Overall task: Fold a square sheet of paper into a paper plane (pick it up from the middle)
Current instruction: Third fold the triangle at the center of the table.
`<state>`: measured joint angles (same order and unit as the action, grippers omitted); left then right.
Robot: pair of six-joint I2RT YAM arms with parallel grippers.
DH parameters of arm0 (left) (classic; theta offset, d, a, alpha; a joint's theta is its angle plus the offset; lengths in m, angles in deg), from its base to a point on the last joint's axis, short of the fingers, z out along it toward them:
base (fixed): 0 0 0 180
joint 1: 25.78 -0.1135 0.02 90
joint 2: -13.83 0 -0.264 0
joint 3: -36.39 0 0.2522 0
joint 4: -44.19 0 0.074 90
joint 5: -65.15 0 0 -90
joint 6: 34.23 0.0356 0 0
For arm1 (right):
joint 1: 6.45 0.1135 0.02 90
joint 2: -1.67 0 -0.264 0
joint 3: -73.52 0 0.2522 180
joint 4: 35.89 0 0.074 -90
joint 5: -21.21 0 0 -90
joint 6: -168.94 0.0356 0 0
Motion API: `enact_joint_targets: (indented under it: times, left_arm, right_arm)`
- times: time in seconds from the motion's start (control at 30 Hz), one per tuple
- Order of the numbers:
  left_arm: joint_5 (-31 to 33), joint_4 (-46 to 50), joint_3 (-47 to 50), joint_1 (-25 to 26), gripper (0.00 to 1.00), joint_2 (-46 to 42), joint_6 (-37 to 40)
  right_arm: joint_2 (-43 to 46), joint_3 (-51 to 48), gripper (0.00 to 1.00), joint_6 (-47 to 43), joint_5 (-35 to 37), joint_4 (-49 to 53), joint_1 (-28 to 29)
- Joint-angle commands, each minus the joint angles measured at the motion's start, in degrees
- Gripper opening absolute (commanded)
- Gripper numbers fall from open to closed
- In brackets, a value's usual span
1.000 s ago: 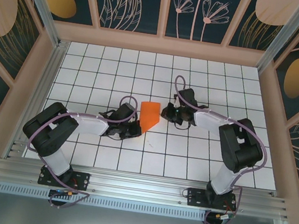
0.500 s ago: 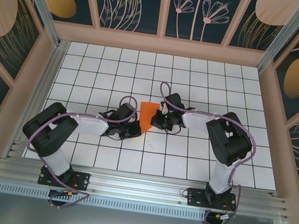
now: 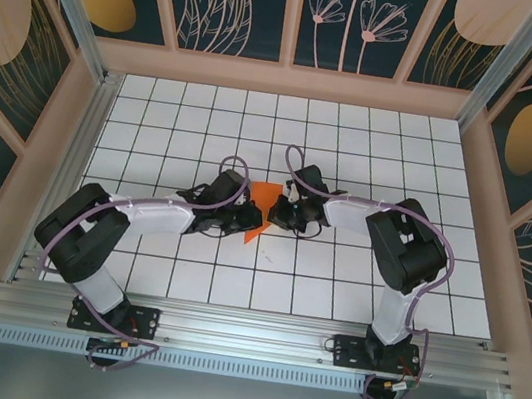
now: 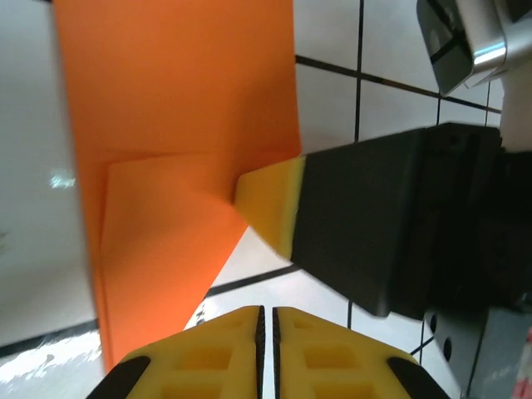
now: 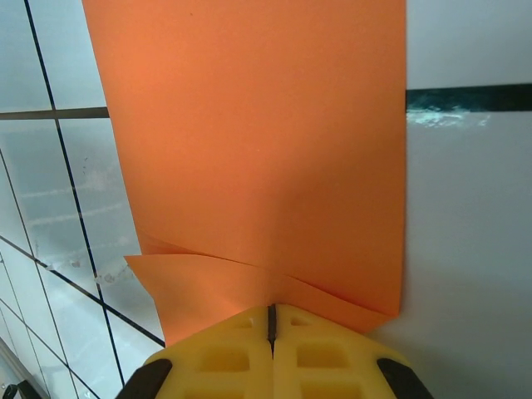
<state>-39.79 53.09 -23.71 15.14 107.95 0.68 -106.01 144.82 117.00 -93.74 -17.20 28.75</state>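
The square sheet of paper [image 3: 264, 197] is a folded, layered orange shape lying flat on the white grid table [image 3: 374, 156] between my two grippers. My right gripper [image 3: 282, 212] is shut, its yellow tips [image 5: 272, 309] pressed on the paper's [image 5: 258, 150] layered edge where a folded flap meets the main panel. In the left wrist view its fingertip [image 4: 270, 204] rests on the paper's [image 4: 183, 125] right edge. My left gripper [image 4: 267, 312] hovers over bare table just beside the paper's lower corner, its pads nearly together with only a thin slit and nothing between them. From above, the left gripper [image 3: 250, 221] sits at the paper's near-left side.
Pink frame walls [image 3: 476, 182] enclose the table on three sides, and an aluminium rail [image 3: 245, 333] runs along the near edge by the arm bases. Open grid tiles lie behind the paper and to both sides.
The right gripper swung left onto the paper's right edge and stayed there. The left gripper advanced right and away, up against the paper's near-left side, covering part of it.
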Motion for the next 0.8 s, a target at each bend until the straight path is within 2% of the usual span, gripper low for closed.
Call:
enact_joint_targets:
  times: [0.0,0.33,0.77]
  left_arm:
    - [-1.0,-0.3,-2.3,0.0,0.14,3.7,0.6]
    - [-2.8,2.8,-4.0,-0.1,0.13,9.3,2.0]
    - [-4.7,5.0,4.5,-0.1,0.13,5.1,3.7]
  right_arm:
    - [-3.1,-1.0,0.01,0.7,2.9,2.2,-0.2]
    - [-4.0,-0.8,0.01,1.1,3.1,2.5,-0.3]
    - [-5.7,0.7,0.00,1.3,5.0,5.3,-0.3]
